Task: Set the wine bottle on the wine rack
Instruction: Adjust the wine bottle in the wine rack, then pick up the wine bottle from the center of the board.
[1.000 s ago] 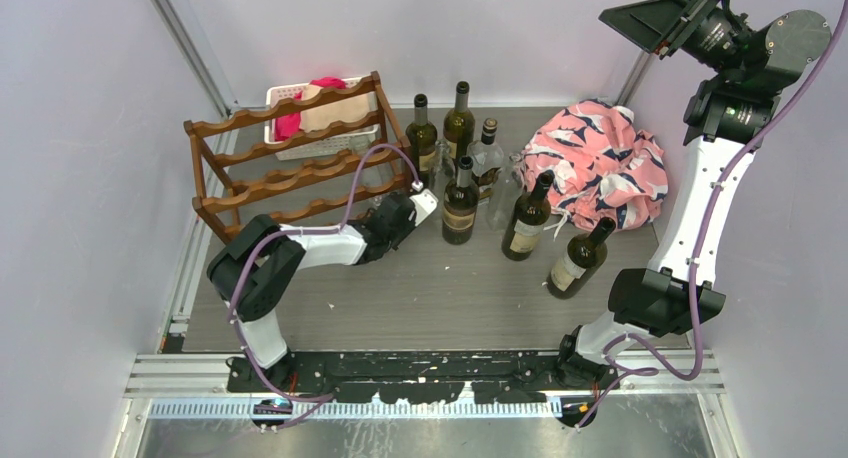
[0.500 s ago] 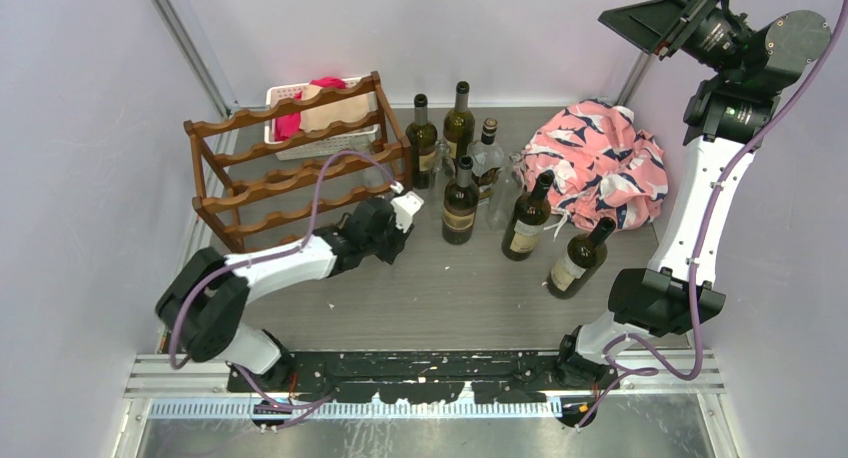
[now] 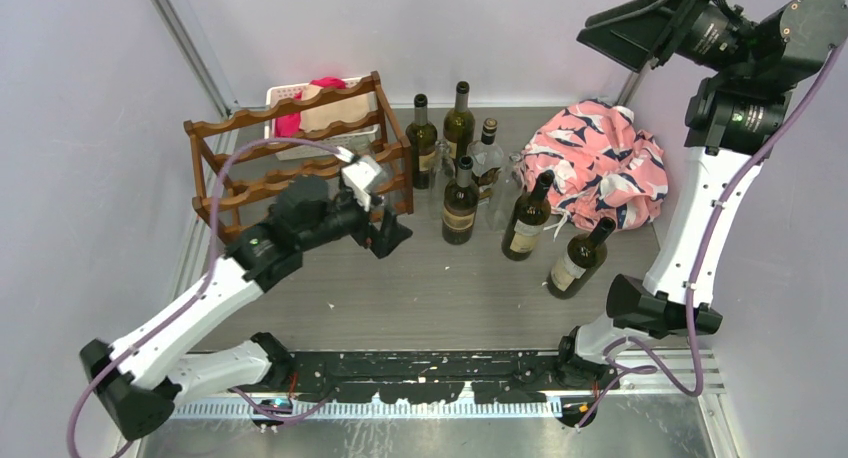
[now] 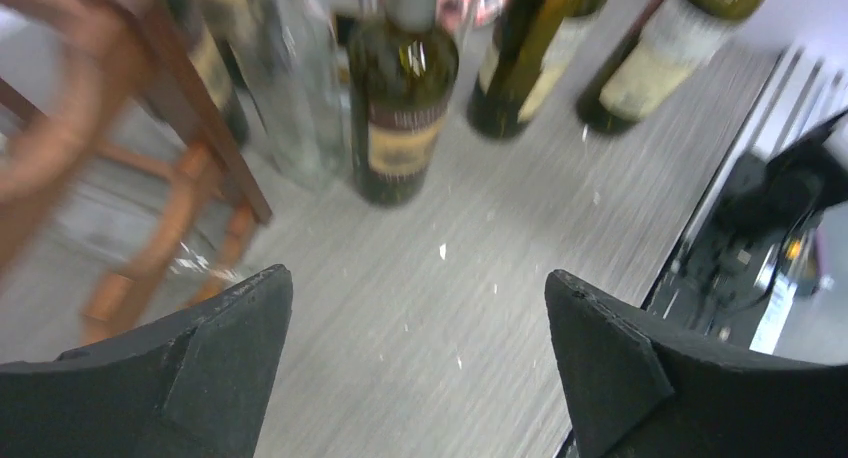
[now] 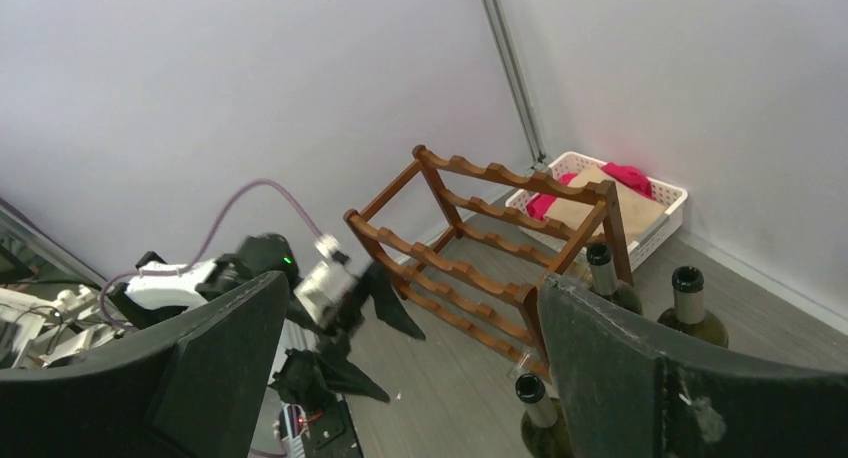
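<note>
Dark brown scalloped wine rack point(image 3: 290, 145) upright far-left by wall, clear wine bottle point(image 4: 150, 233) apparently lying in btm tier

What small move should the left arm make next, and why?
Probably swing the left gripper right toward the nearest upright dark bottle: its jaws stand open and empty beside the wine rack, and that bottle stands just ahead on the table.

I can read nothing from here. The dark bottle point(image 4: 403, 68) nearest my left wrist camera carries a brown label point(image 4: 405, 143) with bands of lettering (too blurred to make out), and the pale labels point(image 4: 642, 78) on the other bottles point(image 3: 527, 223) are just as illegible.
</note>
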`<state>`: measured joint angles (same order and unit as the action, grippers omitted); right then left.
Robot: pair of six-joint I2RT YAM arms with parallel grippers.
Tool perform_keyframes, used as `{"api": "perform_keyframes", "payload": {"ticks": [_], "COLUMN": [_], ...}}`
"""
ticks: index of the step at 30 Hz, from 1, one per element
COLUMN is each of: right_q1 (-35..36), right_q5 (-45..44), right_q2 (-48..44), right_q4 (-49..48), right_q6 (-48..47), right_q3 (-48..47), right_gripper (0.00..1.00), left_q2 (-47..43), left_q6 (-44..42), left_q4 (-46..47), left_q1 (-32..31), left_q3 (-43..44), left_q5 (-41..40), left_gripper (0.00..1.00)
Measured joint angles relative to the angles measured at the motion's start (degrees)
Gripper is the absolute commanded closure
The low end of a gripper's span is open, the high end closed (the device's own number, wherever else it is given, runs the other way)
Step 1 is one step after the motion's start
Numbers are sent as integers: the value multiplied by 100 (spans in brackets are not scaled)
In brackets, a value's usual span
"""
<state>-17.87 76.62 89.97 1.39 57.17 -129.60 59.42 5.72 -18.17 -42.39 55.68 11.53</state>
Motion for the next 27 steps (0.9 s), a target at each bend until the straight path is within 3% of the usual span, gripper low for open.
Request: {"api": "perform_keyframes", "payload": {"ticks": [2, 4, 8, 13, 16, 21, 27], "right_q1": [-20, 52, 1167, 2404, 2540, 2280, 1947], "right_q5": [-101, -623, -3161, -5200, -5799, -5991, -6516], "right_q2": [-50, 2, 212, -149, -496, -1499, -2686], "right_q4": [492, 1731, 4419, 6122, 6765, 7580, 7969], "right_q6": [-380, -1351, -3786, -5792, -6612, -7611, -8170], "right_q3": [-26, -376, -1333, -680, -83, 699, 1530], "right_gripper": [0, 0, 0, 0, 0, 0, 3], "left_q2": [-293, -490, -496, -160, -170, -715, -1069], "left_q6": [55, 151, 437, 931, 1067, 986, 837], "left_q4": [-63, -74, -94, -129, -188, -177, -136], "left_q1": [87, 254, 826, 1978, 2382, 2400, 2402], "left_q3": [302, 623, 1211, 1491, 1285, 643, 380], "left_q5": [13, 76, 363, 992, 1045, 1034, 955], "left_gripper": [3, 4, 4, 4, 4, 4, 4]}}
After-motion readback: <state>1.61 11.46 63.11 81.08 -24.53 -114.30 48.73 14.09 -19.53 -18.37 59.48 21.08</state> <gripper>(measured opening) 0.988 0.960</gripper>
